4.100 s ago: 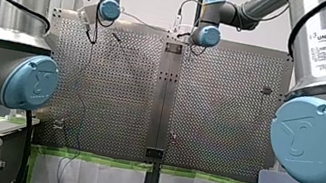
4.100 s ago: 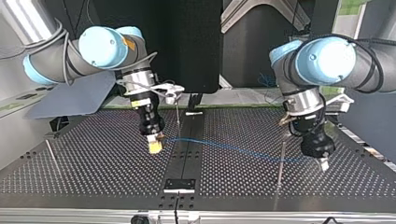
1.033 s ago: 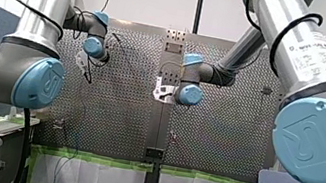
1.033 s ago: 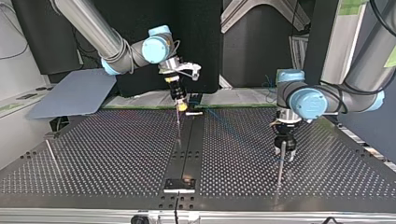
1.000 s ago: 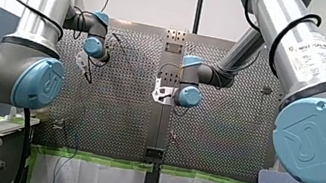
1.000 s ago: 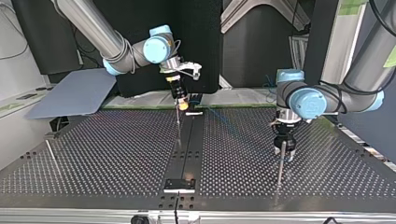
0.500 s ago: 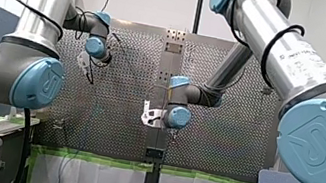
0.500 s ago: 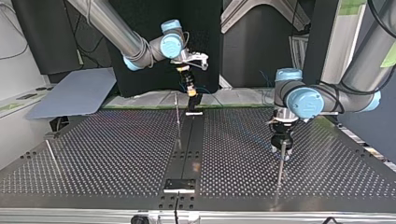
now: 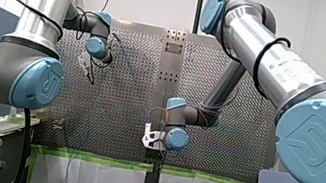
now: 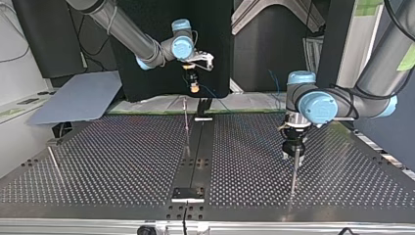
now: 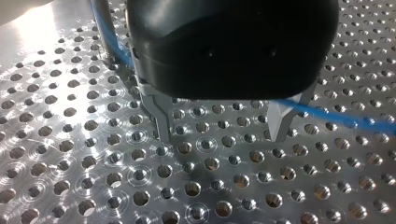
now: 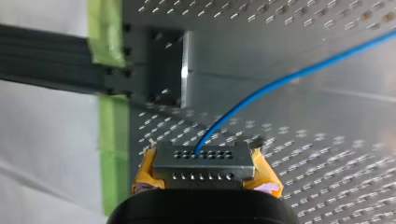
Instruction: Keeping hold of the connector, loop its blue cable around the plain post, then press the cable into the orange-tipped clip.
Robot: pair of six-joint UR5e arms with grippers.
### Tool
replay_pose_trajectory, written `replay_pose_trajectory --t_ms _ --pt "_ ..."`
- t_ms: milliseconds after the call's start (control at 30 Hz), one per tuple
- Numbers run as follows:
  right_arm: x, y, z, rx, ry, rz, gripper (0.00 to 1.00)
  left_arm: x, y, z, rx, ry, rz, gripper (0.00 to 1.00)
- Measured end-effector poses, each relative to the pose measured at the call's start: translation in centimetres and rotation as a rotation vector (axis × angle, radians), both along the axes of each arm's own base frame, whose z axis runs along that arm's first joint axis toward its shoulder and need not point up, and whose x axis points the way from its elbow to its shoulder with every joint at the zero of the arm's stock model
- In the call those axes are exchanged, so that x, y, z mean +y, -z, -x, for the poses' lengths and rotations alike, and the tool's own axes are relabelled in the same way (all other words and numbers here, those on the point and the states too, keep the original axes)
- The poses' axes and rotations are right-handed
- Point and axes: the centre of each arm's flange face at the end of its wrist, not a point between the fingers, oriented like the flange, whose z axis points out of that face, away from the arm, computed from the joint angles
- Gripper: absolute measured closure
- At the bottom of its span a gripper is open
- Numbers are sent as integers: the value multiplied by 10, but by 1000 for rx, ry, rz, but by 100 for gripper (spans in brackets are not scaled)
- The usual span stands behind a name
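right gripper (image 10: 194,88): top view's left, raised beyond the table's far edge. Its yellow pads (image 12: 144,176) pinch the connector (image 12: 204,161) from both sides.
left gripper (image 11: 219,128): top view's right, low over the perforated table (image 10: 98,161). Its metal fingers (image 11: 161,116) are spread wide with nothing between them, tips close to the table.
change: since half a second ago, the right arm's wrist in the front view has slid toward the table's near edge. The left gripper has barely shifted.
blue cable (image 12: 280,83): leaves the connector's top face and arcs away over the table. In the left wrist view it crosses by the fingers' roots, ungripped.
upright post (image 10: 293,174): just on the near side of the left gripper in the top view.
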Motion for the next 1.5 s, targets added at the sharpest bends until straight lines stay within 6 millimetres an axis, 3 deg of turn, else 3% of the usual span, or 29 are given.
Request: replay_pose_trajectory --t_ms 667,967,1133,1500 --pt "-2 117 62 79 144 -100 100 -3 1 2 8 5 -7 0" --pt "1 157 91 113 197 -130 100 -3 1 2 8 0 -9 0" --pt "-5 154 96 116 222 -111 100 -2 1 1 7 -4 -9 0" --pt "-5 112 100 62 231 -48 100 0 1 1 7 -8 -7 0"
